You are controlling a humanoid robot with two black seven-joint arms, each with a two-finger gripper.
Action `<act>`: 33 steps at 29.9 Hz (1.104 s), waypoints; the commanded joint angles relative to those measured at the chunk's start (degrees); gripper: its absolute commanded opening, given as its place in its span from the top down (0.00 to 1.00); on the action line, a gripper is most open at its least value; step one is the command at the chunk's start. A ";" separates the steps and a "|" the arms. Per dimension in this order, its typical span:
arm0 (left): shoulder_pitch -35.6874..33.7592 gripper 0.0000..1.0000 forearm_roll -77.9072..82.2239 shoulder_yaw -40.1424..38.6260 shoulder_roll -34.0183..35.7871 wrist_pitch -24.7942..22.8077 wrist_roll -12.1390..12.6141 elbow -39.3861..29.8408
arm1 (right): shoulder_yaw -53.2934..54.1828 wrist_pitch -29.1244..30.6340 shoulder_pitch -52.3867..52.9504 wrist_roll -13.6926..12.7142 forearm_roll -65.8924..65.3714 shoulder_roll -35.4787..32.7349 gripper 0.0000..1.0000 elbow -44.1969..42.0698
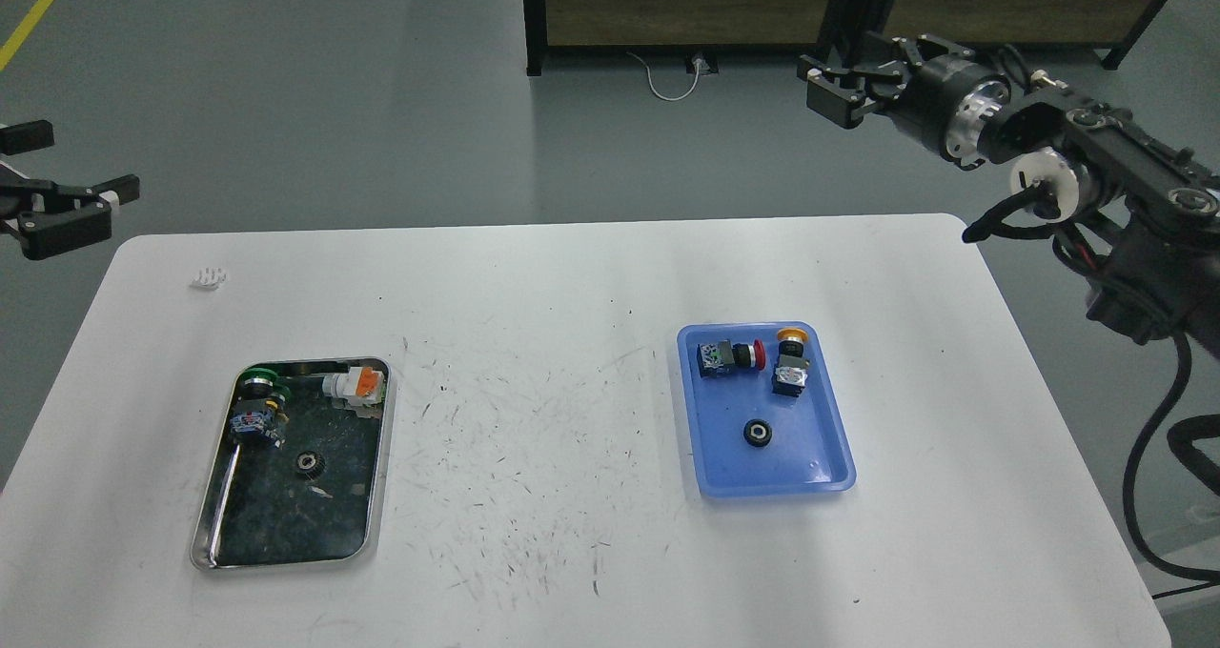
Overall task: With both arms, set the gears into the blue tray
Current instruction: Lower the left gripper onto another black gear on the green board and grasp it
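Black toothed gear (756, 433) with central hole lies flat in blue tray (820, 457)

Two gears (756, 433) (308, 463), four push-button switches (730, 356), two trays (815, 472), two grippers (837, 88).

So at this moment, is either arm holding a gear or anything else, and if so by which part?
Nothing is held. The left gripper and right gripper both hang off the table with bare fingers; one gear lies in the blue tray.
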 commanded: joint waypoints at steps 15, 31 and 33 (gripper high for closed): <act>16.18 0.03 4.71 0.20 -14.84 10.35 -2.92 -2.92 | -1.26 -1.27 2.44 -0.36 -0.10 -1.68 0.16 -4.58; 23.66 0.03 11.22 0.11 -18.97 18.17 -6.52 -3.63 | -3.37 -1.88 3.76 -0.36 -0.10 -0.27 0.16 -6.17; 23.92 0.03 11.22 0.11 -19.32 18.87 -6.70 -3.45 | -3.37 -2.32 3.76 -0.36 -0.10 -0.27 0.16 -6.17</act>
